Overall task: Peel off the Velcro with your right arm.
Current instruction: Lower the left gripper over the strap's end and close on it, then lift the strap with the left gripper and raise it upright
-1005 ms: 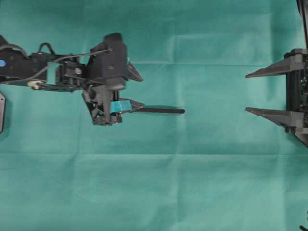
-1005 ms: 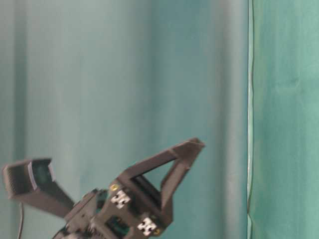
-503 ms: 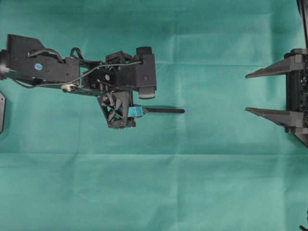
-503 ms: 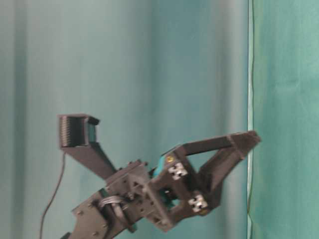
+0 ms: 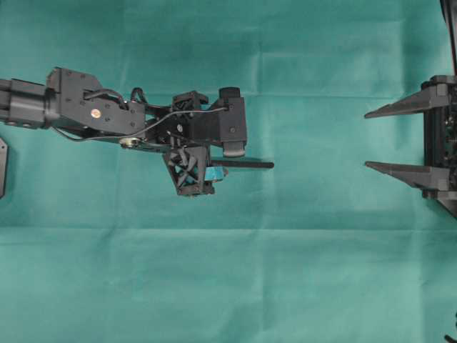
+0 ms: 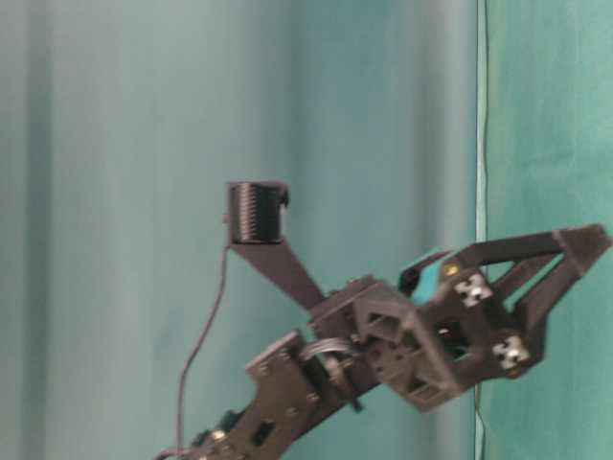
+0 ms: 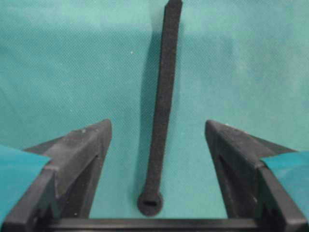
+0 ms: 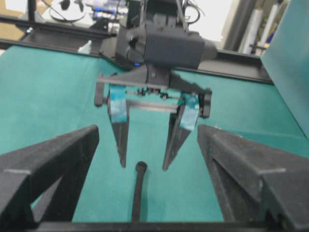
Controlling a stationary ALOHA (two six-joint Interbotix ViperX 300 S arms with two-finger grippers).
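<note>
The Velcro [image 7: 161, 104] lies flat on the green cloth [image 5: 228, 286], a thin black strip with its rounded end nearest the left gripper [image 7: 157, 140], whose teal-patched fingers stand wide apart on either side of that end and hold nothing; the right gripper [image 5: 371, 139] waits at the far edge of the overhead view, its pointed fingers also spread and empty, well apart from the strip's other end. The step in hand looks like the left gripper coming down to pin the rounded end; to do it well, it should close squarely across the strip so the strip is held to the cloth, not dragged along; the right arm could then take only the upper layer at the free end and pull up and back, slowly, so the two layers part rather than the whole strip lifting. No brand, label or readable writing shows in any view.
</note>
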